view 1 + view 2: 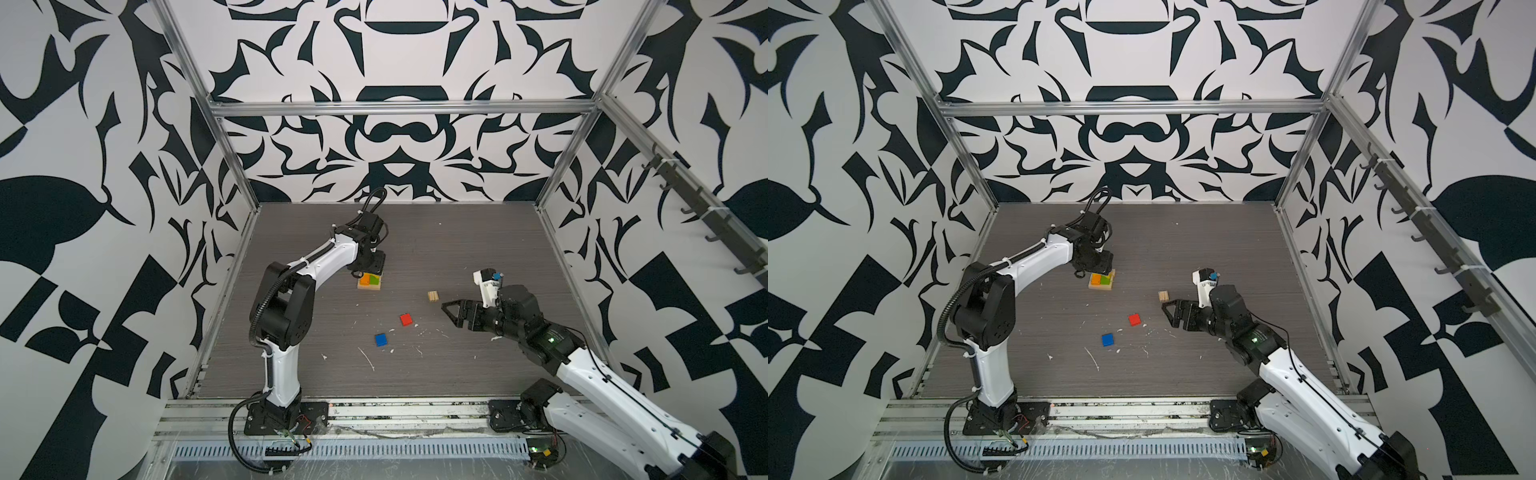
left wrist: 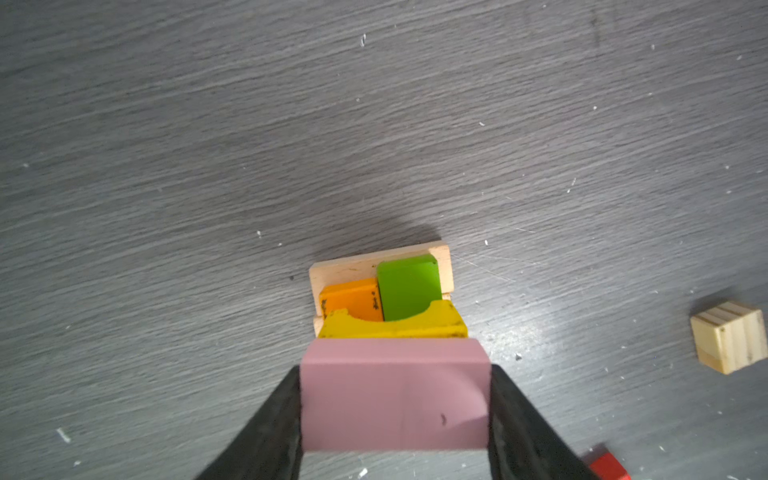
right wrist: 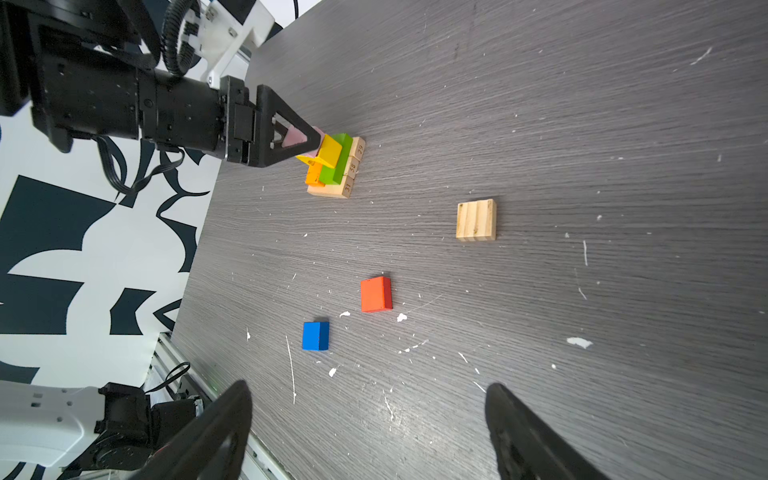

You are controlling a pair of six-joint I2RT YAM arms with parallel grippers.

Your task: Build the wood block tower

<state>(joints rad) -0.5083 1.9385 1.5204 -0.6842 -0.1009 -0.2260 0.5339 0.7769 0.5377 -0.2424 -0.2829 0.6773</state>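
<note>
Wood blocks [image 1: 1134, 319], near side first: one blue block [image 1: 381, 339], one red block [image 1: 406, 319], one tan cube [image 1: 433, 296], all loose on the table [image 1: 478, 249], well apart. Right gripper [image 3: 365, 390] hangs near the cube, jaws wide, nothing in them. Farthest back stands the tower [image 1: 370, 281]: three tan planks [image 3: 352, 168], one orange block [image 2: 351, 299], one green block [image 2: 409, 286], one yellow block [image 2: 395, 328] on top. Left gripper [image 2: 394, 370] clamps one pink block [image 2: 395, 407] over it; whether pink touches yellow, can't tell, and both top views hide the pink entirely.
</note>
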